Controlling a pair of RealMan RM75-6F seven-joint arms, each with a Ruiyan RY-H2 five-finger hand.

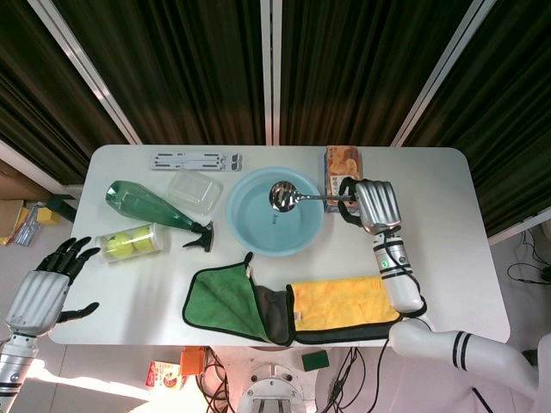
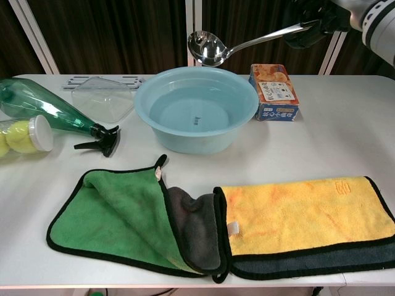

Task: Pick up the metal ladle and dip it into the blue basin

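Dark curtains hang behind a white table (image 1: 129,292) that fills the middle of the head view. At the lower left of that frame the left hand (image 1: 41,292) hovers off the table edge, released, fingers spread, holding nothing. Moving rightward, a tube of tennis balls (image 1: 131,243) and a green spray bottle (image 1: 151,206) lie on their sides, with a clear plastic box (image 1: 194,191) just above them. Along the lower middle, a green cloth (image 1: 225,305) overlaps a yellow cloth (image 1: 344,303).

At centre sits the blue basin (image 1: 275,212). Over it, clear of the rim in the chest view, hangs the metal ladle (image 1: 282,195), bowl above the basin's inner area and its handle running right. An orange box (image 1: 343,178) stands just right of the basin.

On the right, the right hand (image 1: 370,205) grasps the ladle by the far end of its handle. The ladle looks rigid, light and smooth, so it could swivel in the fingers; holding the handle end, as here, keeps the hand out of the basin. Lowering the bowl appears to be what remains.
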